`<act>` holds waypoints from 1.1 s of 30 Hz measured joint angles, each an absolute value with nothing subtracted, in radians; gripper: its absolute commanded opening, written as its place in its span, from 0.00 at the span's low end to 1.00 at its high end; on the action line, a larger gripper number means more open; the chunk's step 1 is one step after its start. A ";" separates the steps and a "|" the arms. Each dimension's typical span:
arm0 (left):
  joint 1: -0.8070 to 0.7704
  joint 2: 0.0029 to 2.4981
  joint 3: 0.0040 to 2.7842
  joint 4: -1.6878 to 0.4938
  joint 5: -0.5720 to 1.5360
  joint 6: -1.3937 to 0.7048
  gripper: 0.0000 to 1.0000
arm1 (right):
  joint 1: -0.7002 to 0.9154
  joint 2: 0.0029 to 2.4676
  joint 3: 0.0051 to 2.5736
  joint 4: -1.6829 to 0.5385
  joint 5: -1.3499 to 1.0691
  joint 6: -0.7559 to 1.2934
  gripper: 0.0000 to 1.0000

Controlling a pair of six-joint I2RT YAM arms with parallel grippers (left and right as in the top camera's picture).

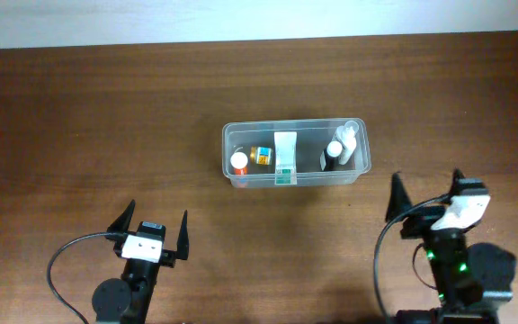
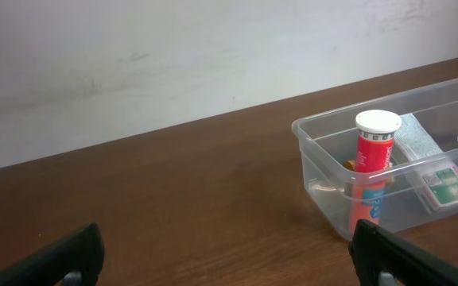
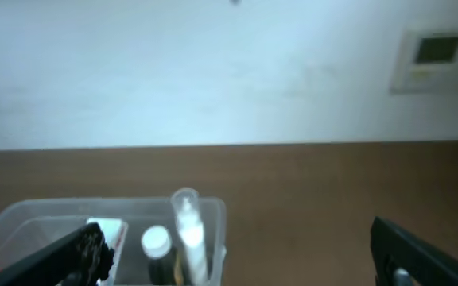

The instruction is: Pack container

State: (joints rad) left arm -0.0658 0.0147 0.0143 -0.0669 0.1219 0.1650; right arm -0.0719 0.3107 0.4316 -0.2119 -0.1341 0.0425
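The clear container [image 1: 226, 147] sits at the table's middle, a little right. It holds a red bottle with a white cap [image 1: 239, 162], a small orange bottle [image 1: 262, 155], a white tube with a green label [image 1: 284, 155], a black bottle with a white cap [image 1: 332, 153] and a clear spray bottle [image 1: 348, 139]. My left gripper [image 1: 158, 212] is open and empty, near the front edge, left of the container. My right gripper [image 1: 427, 180] is open and empty, right of and nearer than the container. The left wrist view shows the container [image 2: 323, 171] and the red bottle [image 2: 374, 144] beyond my left gripper [image 2: 225, 248]. The right wrist view shows the container [image 3: 50, 210] and the spray bottle [image 3: 188, 224] beyond my right gripper [image 3: 237, 246].
The dark wooden table [image 1: 79, 126] ends at a pale wall at the back [image 2: 173, 56]. A wall panel [image 3: 429, 56] shows in the right wrist view. Black cables loop beside both grippers.
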 measured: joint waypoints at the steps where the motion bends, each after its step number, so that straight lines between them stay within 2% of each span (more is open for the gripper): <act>1: -0.066 0.015 0.014 -0.067 0.121 0.165 0.99 | -0.060 0.295 0.405 -0.178 -0.136 0.033 0.99; 9: -0.066 0.015 0.014 -0.067 0.122 0.165 0.99 | -0.035 0.194 0.220 0.002 -0.157 0.022 0.98; 21: -0.066 0.015 0.014 -0.067 0.122 0.165 0.99 | -0.035 0.020 0.067 0.071 -0.142 0.030 0.99; 33: -0.066 0.015 0.014 -0.067 0.121 0.165 0.99 | -0.035 0.014 0.012 0.053 -0.132 0.032 0.98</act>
State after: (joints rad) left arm -0.0658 0.0147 0.0143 -0.0669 0.1215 0.1650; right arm -0.0345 0.0139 0.0116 0.0528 -0.1318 0.0322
